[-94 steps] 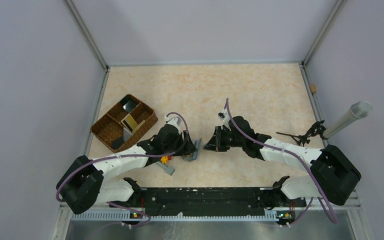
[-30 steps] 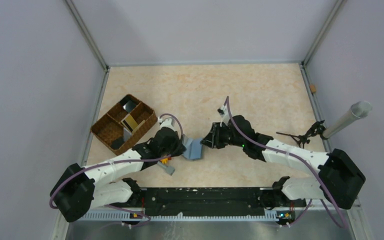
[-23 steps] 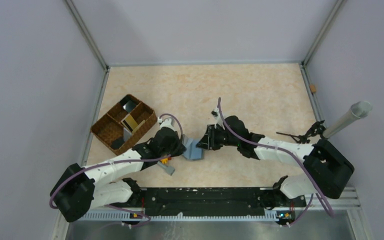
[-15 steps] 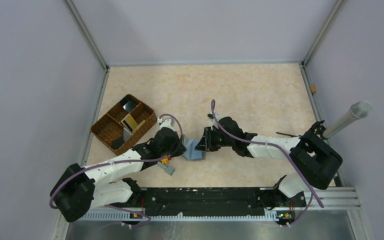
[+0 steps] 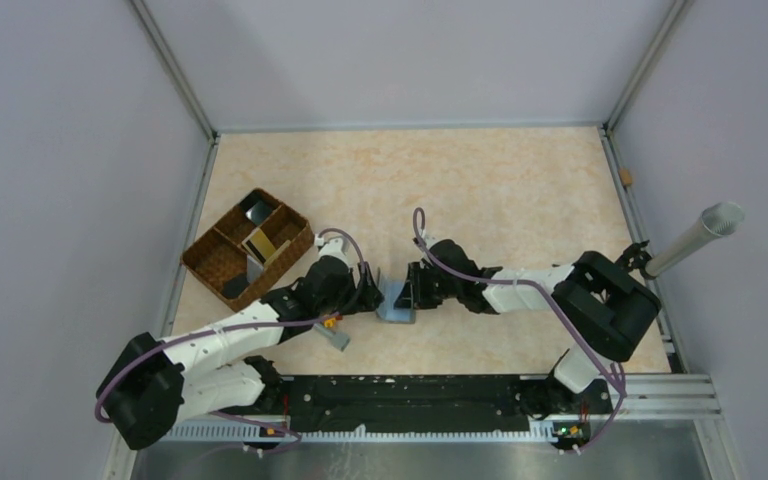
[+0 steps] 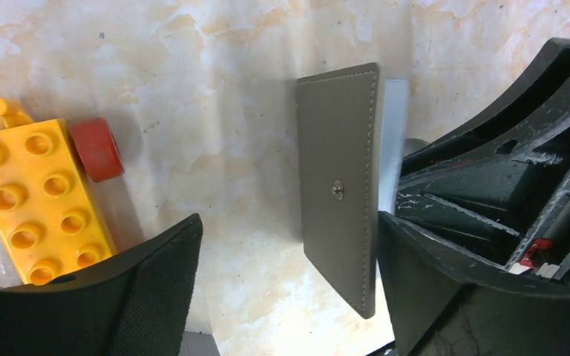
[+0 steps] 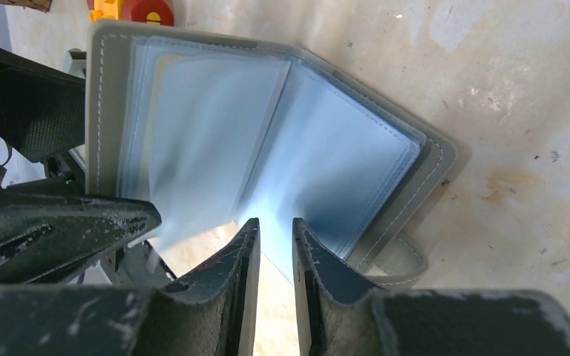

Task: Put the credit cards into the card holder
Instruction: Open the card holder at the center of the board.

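Note:
The grey card holder [image 5: 396, 301] lies open with one cover raised between my two grippers. In the left wrist view its grey cover [image 6: 339, 185] with a snap stud leans by the right finger [image 6: 445, 289] of my wide-open left gripper [image 6: 288, 222]. In the right wrist view its blue-grey pockets [image 7: 267, 141] fan open. My right gripper [image 7: 274, 222] has its jaws a narrow gap apart at the lower edge of the pocket leaves. Gold, grey and dark credit cards [image 5: 260, 245] lie in the woven tray. One grey spatula-like tool lies on the table.
The brown woven divided tray [image 5: 205, 262] stands at the left. A yellow toy brick block [image 5: 332, 320] with red wheels [image 6: 96, 148] lies just left of the left gripper. A metal mesh tube [image 5: 695, 236] and black clips [image 5: 600, 272] are at the right wall.
My right gripper has moved left, up to the card holder's open pockets. The holder has swung from lying partly open to lying open with one cover raised between both grippers. My left gripper shifted slightly left.

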`<state>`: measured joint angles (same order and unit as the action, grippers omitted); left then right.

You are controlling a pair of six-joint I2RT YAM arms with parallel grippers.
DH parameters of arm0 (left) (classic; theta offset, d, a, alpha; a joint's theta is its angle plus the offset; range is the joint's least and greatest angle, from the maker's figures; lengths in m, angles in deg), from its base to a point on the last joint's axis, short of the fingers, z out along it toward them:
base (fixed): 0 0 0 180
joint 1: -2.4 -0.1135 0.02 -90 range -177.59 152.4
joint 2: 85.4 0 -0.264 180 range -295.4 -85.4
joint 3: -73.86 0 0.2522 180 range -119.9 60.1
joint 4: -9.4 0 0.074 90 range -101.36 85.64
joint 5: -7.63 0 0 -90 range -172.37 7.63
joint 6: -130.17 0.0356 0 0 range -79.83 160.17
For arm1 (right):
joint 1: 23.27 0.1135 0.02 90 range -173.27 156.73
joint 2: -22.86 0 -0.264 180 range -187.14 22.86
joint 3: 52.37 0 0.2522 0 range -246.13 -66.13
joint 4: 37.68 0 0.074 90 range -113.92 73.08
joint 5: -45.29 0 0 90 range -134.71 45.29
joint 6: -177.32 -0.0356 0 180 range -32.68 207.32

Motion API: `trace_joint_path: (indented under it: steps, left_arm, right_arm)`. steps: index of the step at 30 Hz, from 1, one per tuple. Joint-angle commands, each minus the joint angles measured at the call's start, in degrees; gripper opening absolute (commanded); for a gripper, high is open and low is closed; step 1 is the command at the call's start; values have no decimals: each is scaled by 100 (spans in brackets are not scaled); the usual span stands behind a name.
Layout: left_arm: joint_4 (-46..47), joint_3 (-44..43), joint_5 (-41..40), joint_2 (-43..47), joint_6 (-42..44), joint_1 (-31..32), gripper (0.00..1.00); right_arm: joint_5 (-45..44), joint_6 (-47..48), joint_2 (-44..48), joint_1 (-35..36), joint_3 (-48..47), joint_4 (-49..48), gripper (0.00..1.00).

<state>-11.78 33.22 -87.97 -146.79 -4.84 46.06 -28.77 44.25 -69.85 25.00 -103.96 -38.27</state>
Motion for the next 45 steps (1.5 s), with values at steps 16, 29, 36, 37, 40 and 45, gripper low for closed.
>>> trace_joint_path:
  steps: [16, 29, 36, 37, 40, 45]
  left_arm:
    - [-562, -108, -847, 397, 59, -5, 77]
    - [-651, -75, -695, 925, 111, -62, 77]
    - [-1003, -379, -199, 1276, 425, -391, 89]
    - [-1025, -395, -140, 1260, 457, -461, 90]
    - [-1051, -381, -53, 1222, 485, -654, 92]
    - [-872, -322, 520, 1193, 503, -1278, 93]
  right_arm:
    - [154, 35, -270, 85, -863, -299, 22]
    - [381, 107, -1023, 82, -1372, -515, 22]
    - [304, 220, -1408, 78, -1662, -305, 23]
    - [296, 223, -1467, 77, -1697, -272, 23]
    - [250, 262, -1561, 86, -1773, -152, 24]
    - [185, 376, -1473, 90, -1891, 57, 33]
